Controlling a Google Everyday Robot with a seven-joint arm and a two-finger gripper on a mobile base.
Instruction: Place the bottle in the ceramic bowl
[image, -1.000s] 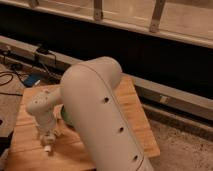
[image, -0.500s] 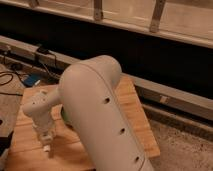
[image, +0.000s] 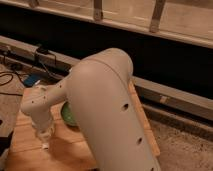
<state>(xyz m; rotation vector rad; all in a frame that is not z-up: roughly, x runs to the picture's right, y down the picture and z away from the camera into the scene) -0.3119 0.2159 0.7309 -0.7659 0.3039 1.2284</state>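
End effector (image: 45, 139) over wood table (image: 75, 151) — smooth white plastic; ceramic bowl (image: 67, 115) glossy.

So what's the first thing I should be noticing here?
The bulky white robot arm fills the middle foreground. Its gripper, shut, hangs low over the wooden table at lower left, and a green ceramic bowl peeks out from behind the arm.
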